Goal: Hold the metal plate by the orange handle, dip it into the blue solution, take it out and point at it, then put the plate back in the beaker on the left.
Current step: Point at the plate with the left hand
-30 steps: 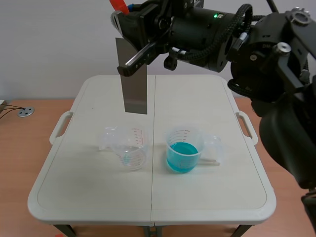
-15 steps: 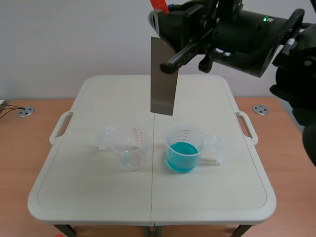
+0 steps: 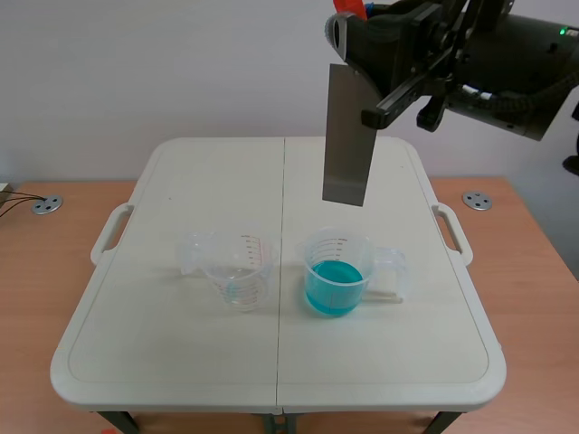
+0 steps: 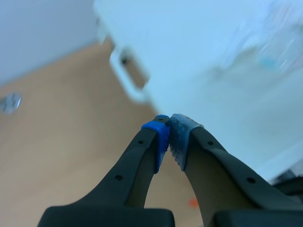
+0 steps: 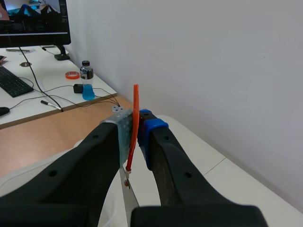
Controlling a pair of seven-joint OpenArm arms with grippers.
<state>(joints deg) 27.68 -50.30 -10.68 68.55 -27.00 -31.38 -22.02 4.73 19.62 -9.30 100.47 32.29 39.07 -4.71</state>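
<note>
The metal plate has slid from over the clear cup, left of middle, to above the blue cup, upper right. Dipping looks next. The left gripper is pressed together, empty; the right gripper is clamped on the orange handle. One plate, two cups, one table.

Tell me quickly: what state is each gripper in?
Left gripper: shut, holding nothing.
Right gripper: shut on the orange handle of the metal plate.
</note>
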